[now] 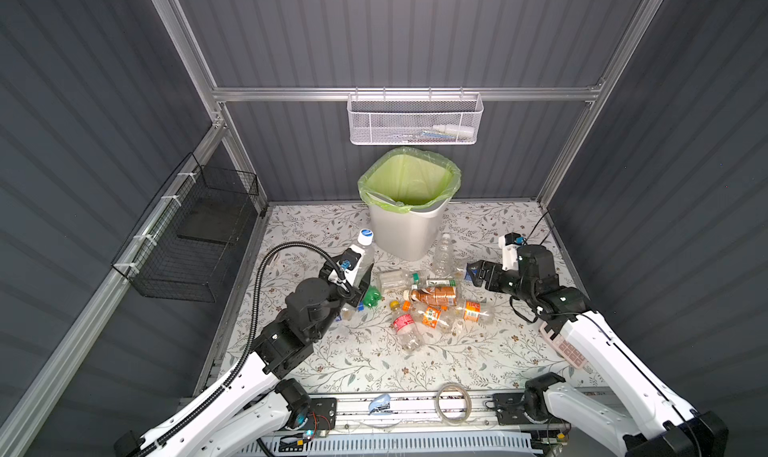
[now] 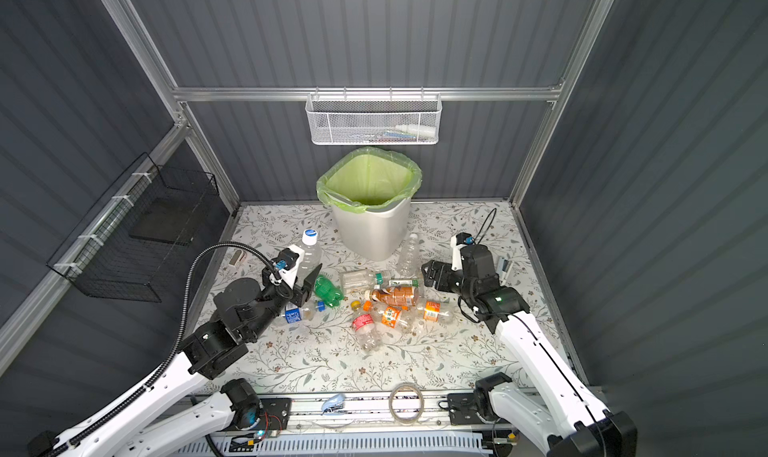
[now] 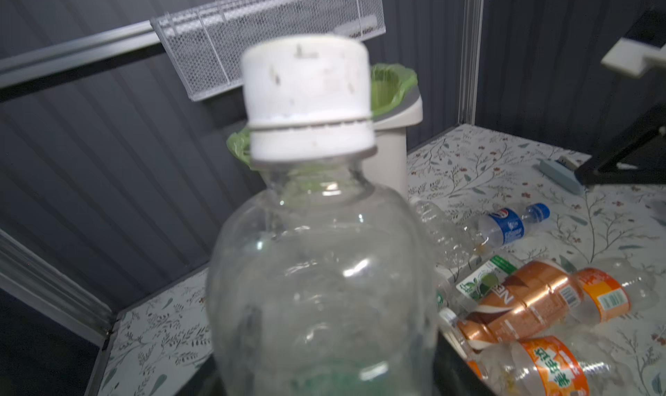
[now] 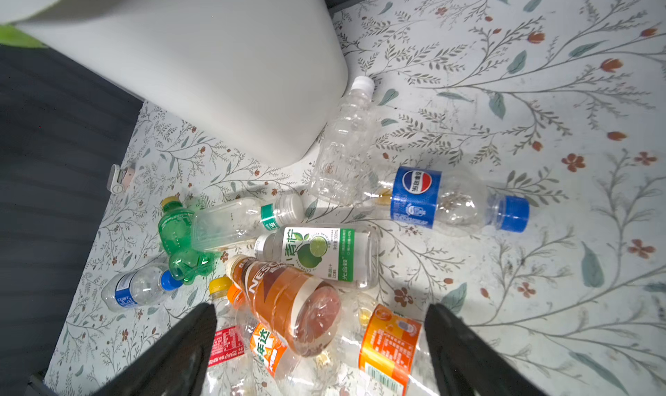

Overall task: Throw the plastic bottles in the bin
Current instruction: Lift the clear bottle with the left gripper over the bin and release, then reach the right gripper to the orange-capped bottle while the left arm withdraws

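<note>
My left gripper (image 1: 360,274) is shut on a clear bottle with a white cap (image 1: 362,249), held off the table just left of the bin (image 1: 409,230). In the left wrist view this bottle (image 3: 317,268) fills the middle, and the bin's green liner (image 3: 393,84) shows behind its cap. Several plastic bottles lie heaped mid-table in both top views: a brown one (image 1: 436,296), a green one (image 1: 372,297), a red-labelled one (image 1: 405,326). My right gripper (image 1: 478,273) hangs open above the heap's right side, with the brown bottle (image 4: 288,300) and orange-labelled ones below its fingers (image 4: 187,347). A blue-labelled bottle (image 4: 432,199) lies apart.
A white mesh basket (image 1: 413,120) hangs on the back wall above the bin, and a black wire basket (image 1: 195,234) is fixed to the left wall. A tape roll (image 1: 453,403) and a stapler (image 1: 379,404) lie on the front rail. A pink calculator (image 1: 565,347) sits under the right arm.
</note>
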Motion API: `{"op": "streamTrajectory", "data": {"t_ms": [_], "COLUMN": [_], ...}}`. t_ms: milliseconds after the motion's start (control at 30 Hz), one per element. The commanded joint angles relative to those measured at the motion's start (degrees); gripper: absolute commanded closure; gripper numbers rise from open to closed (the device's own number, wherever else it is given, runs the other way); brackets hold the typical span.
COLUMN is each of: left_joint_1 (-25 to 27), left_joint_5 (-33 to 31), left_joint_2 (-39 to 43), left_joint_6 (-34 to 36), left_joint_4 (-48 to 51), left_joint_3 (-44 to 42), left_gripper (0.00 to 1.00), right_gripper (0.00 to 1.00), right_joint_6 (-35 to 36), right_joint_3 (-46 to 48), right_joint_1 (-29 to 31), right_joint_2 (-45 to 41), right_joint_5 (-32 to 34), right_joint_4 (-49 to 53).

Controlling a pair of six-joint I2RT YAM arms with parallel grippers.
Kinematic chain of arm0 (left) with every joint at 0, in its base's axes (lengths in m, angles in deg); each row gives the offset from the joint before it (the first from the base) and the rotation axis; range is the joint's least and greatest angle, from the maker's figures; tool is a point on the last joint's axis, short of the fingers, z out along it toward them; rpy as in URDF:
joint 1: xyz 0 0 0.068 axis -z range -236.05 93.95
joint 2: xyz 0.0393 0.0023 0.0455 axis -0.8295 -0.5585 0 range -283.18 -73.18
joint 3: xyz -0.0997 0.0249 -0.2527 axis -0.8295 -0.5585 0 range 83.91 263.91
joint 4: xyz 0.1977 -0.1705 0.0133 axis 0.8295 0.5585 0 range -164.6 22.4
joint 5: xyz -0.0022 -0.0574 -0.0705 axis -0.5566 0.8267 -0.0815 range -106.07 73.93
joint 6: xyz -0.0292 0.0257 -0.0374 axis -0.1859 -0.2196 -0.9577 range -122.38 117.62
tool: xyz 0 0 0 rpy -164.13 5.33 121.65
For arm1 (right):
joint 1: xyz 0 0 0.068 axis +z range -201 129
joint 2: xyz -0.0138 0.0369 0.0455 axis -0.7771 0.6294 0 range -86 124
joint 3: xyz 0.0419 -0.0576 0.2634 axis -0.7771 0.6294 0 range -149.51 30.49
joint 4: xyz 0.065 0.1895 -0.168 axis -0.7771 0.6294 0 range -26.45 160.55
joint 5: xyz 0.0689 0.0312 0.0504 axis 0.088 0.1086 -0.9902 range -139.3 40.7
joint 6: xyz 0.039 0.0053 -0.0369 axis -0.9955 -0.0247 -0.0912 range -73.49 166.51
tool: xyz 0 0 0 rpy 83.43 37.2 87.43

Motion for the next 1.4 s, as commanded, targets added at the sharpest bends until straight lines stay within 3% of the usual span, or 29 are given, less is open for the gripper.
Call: {"op": "streamTrajectory", "data": {"t_ms": [0,167,233,300,367,467,533,700,900,1200,1367], "left_joint_1": [0.31,0.31,0.35,-0.11,-2.0,-6.18,-6.91,-7.06,-8.09,-12.81,-15.97], "left_joint_5": [4.75,11.0,8.35,4.7,3.45,3.87,2.87,1.59,-0.5,-0.77,0.93], "left_joint_2": [-0.89,-14.24,-25.57,-37.72,-51.22,-68.64,-73.39,-62.66,-54.48,-40.42,-35.0], "left_joint_6": [5.91,13.4,14.32,13.99,11.44,1.54,-1.04,-1.26,-0.63,-4.29,-8.63], "left_joint_4": [-12.87,-17.15,-15.16,-8.78,4.0,23.36,28.98,16.71,15.04,11.49,11.32], "left_joint_3": [5.99,23.14,35.82,51.51,69.48,95.61,103.74,84.72,76.24,53.7,41.55], "left_gripper": [0.36,0.34,0.32,0.27,0.13,0.0,0.0,0.0,0.0,0.0,0.0], "right_gripper": [0.08,0.08,0.08,0.08,0.08,0.09,0.08,0.06,0.05,0.04,0.05], "right_joint_6": [-2.39,-3.95,-4.23,-4.7,-5.25,-5.3,-4.98,-2.49,1.78,9.02,12.05], "right_joint_3": [2.38,3.7,3.69,3.65,3.7,3.59,3.98,5.48,1.58,-3.36,-4.7], "right_joint_1": [2.46,6.42,8.21,9.09,9.67,10.08,10.24,10.07,8.1,6.43,6.45], "right_joint_2": [-0.77,0.48,1.13,1.42,1.31,0.41,-1.38,-6.3,-4.55,3.98,4.52], "right_joint_5": [3.33,5.52,6.83,7.27,7.35,7.26,7.52,10.8,10.74,1.89,-2.4], "right_joint_4": [-0.14,-3.07,-3.5,-3.99,-4.4,-3.39,-1.46,4.69,13.19,22.48,20.97]}}
